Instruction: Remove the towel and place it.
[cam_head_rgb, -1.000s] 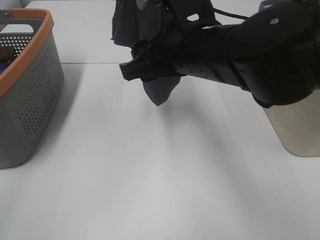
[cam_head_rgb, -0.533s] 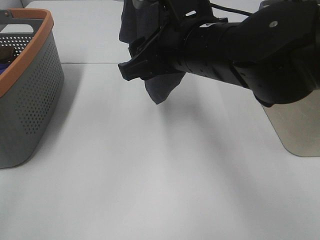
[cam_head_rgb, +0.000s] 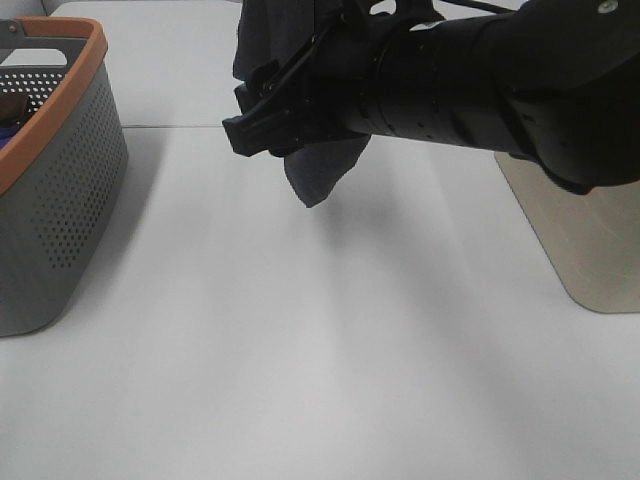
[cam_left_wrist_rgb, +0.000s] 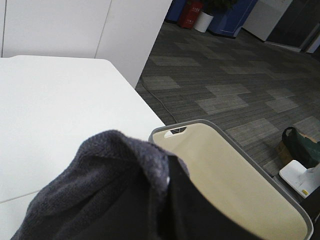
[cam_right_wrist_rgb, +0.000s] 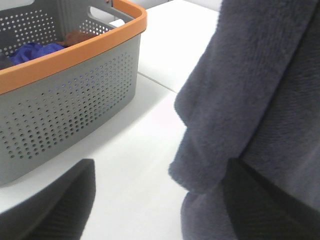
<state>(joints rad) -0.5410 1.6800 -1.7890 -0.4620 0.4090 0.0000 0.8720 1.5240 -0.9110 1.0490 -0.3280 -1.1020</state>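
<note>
Holding the towel (cam_head_rgb: 318, 178) bunched in closed left fingers (cam_left_wrist_rgb: 200, 220), dangling clear above the counter (cam_head_rgb: 300, 350), right of the basket (cam_head_rgb: 60, 190). With right fingers (cam_right_wrist_rgb: 55, 210) wide beside the hanging cloth, gripping nothing. Probably soft, light, floppy; best pinched at the free lower corner, not mid-fold.

Looks like an office or lab floor rather than a home, going by the grey patterned carpet tiles (cam_left_wrist_rgb: 235, 95), plain white wall panels (cam_left_wrist_rgb: 100, 30), blue partitions (cam_left_wrist_rgb: 235, 17), what seems a red fire extinguisher (cam_left_wrist_rgb: 191, 12), a loose cable (cam_left_wrist_rgb: 156, 102) and a bare white work table (cam_head_rgb: 300, 350).
</note>
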